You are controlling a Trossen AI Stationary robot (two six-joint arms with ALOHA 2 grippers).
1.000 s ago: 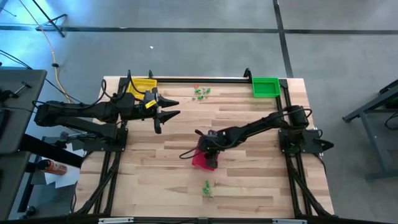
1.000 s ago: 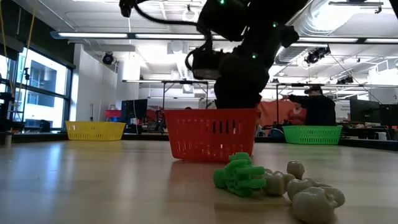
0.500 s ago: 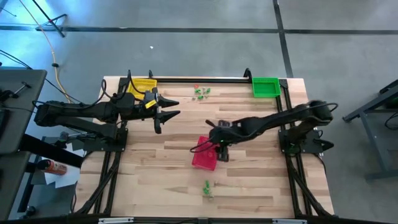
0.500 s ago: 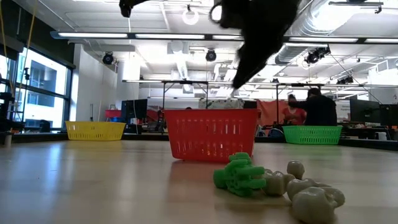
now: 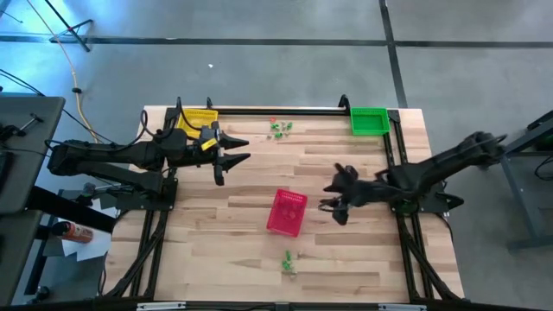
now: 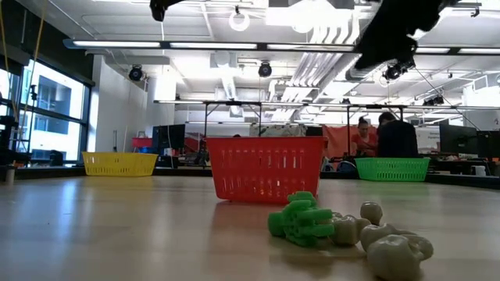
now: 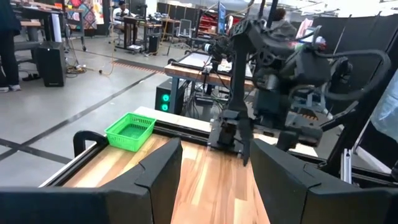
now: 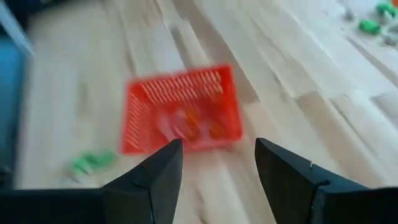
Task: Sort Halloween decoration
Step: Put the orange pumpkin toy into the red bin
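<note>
Between picks, the right hand (image 5: pixel 336 199) hangs spread and empty beside the red basket (image 5: pixel 286 213), and next must reach the green trinkets (image 5: pixel 288 261) near the desk's front edge.

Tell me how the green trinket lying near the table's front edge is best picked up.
Probably from straight above, pinching across the green trinket's knobbly body. It lies flat on the table with pale trinkets touching one side, so a sideways approach would likely push the cluster along.

I see green trinkets (image 5: pixel 288 262) lying at my table's near edge, more green and red ones (image 5: pixel 279 128) far off, orange ones (image 8: pixel 200 129) inside the red basket (image 5: pixel 287 213).
</note>
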